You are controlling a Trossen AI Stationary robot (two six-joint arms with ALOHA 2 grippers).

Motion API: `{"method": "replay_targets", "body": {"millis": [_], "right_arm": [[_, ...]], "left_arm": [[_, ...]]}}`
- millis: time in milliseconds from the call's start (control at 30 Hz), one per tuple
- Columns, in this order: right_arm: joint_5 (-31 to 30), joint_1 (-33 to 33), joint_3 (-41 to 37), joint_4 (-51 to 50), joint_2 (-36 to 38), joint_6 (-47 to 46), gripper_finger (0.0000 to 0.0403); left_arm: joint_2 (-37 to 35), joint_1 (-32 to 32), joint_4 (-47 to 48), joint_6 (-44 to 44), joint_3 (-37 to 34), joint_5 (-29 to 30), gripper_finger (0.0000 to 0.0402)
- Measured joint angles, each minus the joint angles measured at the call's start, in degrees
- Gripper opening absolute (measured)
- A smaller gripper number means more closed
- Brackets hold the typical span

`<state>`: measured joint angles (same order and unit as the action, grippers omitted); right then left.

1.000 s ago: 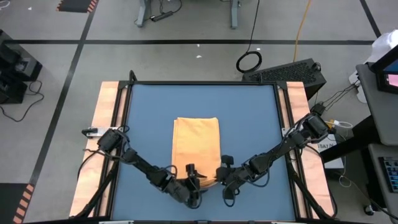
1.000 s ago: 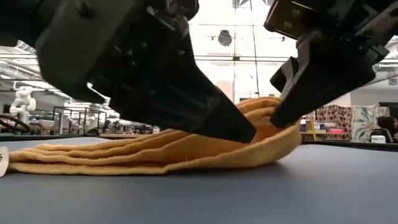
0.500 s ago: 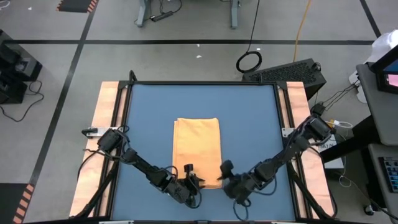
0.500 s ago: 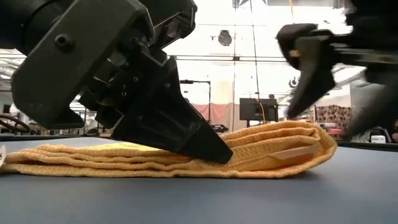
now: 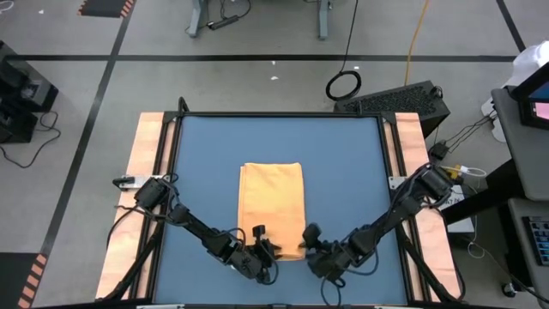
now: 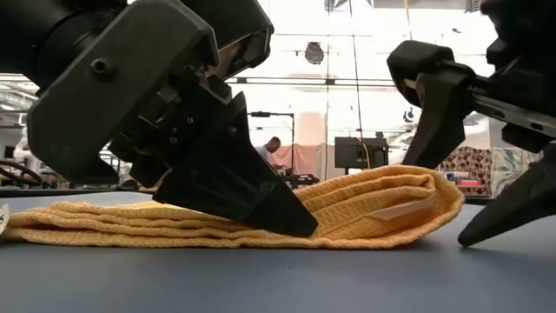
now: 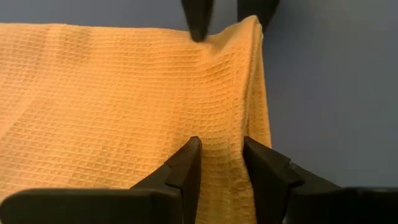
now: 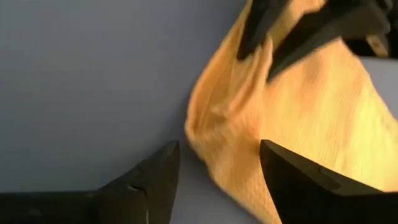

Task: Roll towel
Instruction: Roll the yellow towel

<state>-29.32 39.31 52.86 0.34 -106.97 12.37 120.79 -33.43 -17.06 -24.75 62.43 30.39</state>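
The orange-yellow towel lies folded in a long strip on the blue table, its thick layered near end flat on the surface with a white tag showing. My left gripper is at that near end, shut on the cloth. My right gripper stands open at the towel's near right corner, one finger above the cloth and the other down by the table beside it. My left gripper pinches a raised ridge of cloth between its two fingers, just inside the towel's near edge. The fingers come low, slanting from the table's left, and run along that edge. The towel stays lying on the table. My right gripper: whether its upper finger touches the corner I cannot tell.
The blue mat has free room to the left, right and far side of the towel. Wooden strips run along both table sides. A person shows far off in the room behind.
My right gripper has opened, let go of the towel's near end and drawn back a little toward the near edge. My left gripper has shut on the cloth. The towel's near end, held raised before, now lies flat as a thick layered fold.
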Motion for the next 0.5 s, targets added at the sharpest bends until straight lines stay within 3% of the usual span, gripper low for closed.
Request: {"method": "replay_targets", "body": {"millis": [267, 500], "right_arm": [[-0.7, -1.0, 0.0, 5.7, -2.4, 3.6, 0.0181], [-0.4, -1.2, 0.0, 6.8, -2.5, 3.7, 0.0098]], "left_arm": [[0.0, 0.0, -0.4, -0.4, 0.0, -0.4, 0.0116], [0.0, 0.0, -0.9, -1.4, -0.1, 0.8, 0.0116]]}}
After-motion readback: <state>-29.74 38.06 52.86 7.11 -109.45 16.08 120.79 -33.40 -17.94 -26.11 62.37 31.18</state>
